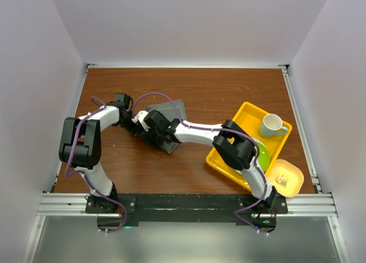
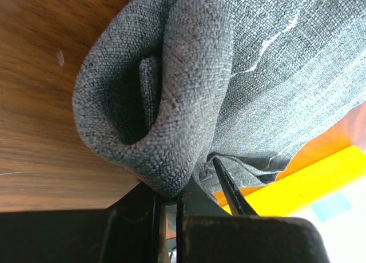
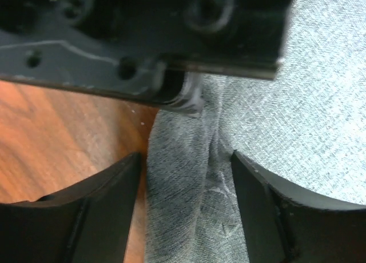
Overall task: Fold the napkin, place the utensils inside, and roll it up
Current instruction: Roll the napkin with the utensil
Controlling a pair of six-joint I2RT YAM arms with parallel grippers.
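The dark grey napkin (image 1: 171, 111) lies on the wooden table left of centre, with its near-left edge rolled into a thick tube. In the left wrist view the roll's open end (image 2: 171, 91) fills the frame, and my left gripper (image 2: 167, 201) is shut on its lower rim. In the top view the left gripper (image 1: 136, 116) is at the napkin's left corner. My right gripper (image 1: 151, 126) is right beside it. It is open, with its jaws either side of the roll (image 3: 194, 206) without pinching it (image 3: 186, 157). No utensil shows in any view.
A yellow tray (image 1: 246, 110) stands to the right with a pale green mug (image 1: 273, 126) and a green plate (image 1: 263, 158) in it. A small yellow dish (image 1: 285, 177) sits at the tray's near right. The tray's edge shows in the left wrist view (image 2: 309, 180).
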